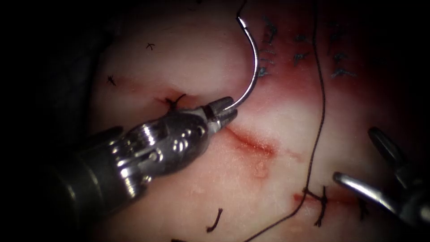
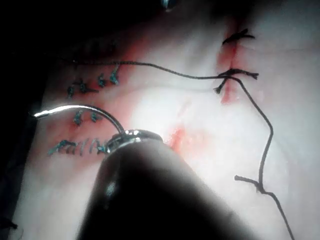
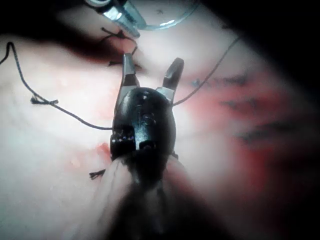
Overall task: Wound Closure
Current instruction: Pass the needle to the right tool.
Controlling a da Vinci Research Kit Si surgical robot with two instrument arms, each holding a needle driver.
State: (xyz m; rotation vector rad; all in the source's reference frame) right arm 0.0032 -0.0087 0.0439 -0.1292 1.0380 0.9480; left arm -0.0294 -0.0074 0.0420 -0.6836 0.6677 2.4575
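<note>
The left tool clamps the needle near its tip end, the curve rising toward twelve o'clock, seemingly clear of the tissue. The right tool gapes empty at four o'clock. A loose grip could let the needle swivel, or snag the thread.

The left tool grips one end of the needle, which arcs up and away from it, clear of the tissue. The cut lies just beyond its tip, the thread farther right. The right tool holds nothing, its jaws apart.
</note>
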